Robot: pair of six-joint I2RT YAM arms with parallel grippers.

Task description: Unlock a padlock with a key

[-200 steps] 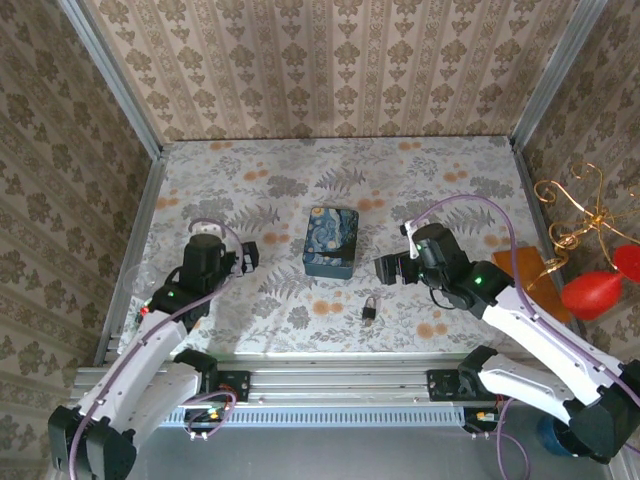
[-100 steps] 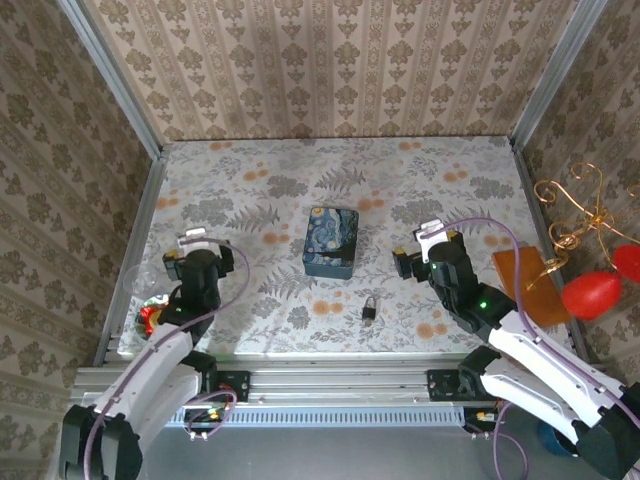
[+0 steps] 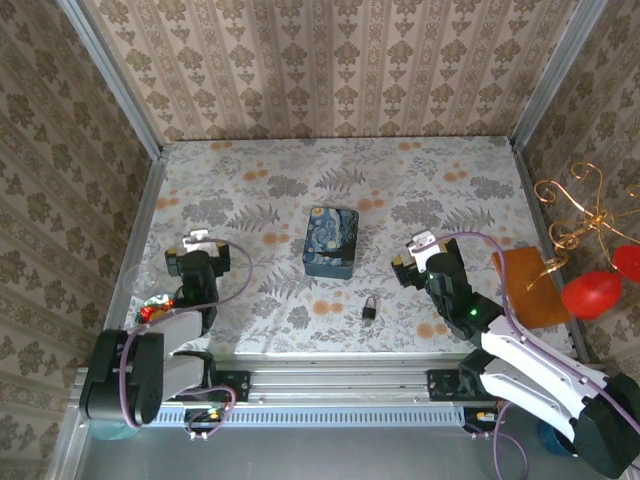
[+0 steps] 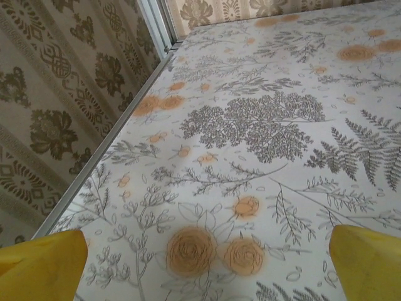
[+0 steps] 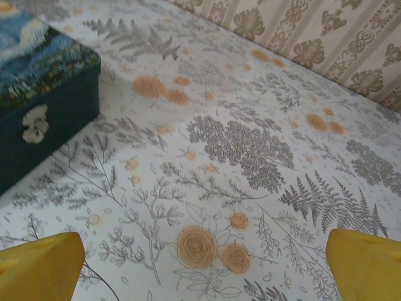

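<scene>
a: where is the tiny dark padlock with the thin silvery shackle [image 3: 369, 310]?

b: it lies on the floral-printed table top [image 3: 440, 180], close to the near edge, on the near side of the blue swirl-painted rectangular tin [image 3: 331, 241] and apart from it. nothing touches it.

a: and the left gripper [image 3: 197, 243]?

b: it sits low over the left part of the table, well apart from the padlock. in its wrist view the left gripper [image 4: 207, 263] has its yellow fingertips [image 4: 44, 263] at the two bottom corners, so the jaws stand wide, with bare floral cloth between them.

a: the right gripper [image 3: 412, 252]?

b: to the right of the tin, and nearer the padlock than the left one is, though not touching it. its wrist view shows the right gripper [image 5: 203, 263] spread wide too, holding nothing. the tin [image 5: 37, 81], with its pale clasp, stands at the left edge there.

a: anything else?

b: a flat orange-brown board [image 3: 525, 285] lies at the table's right edge.
</scene>
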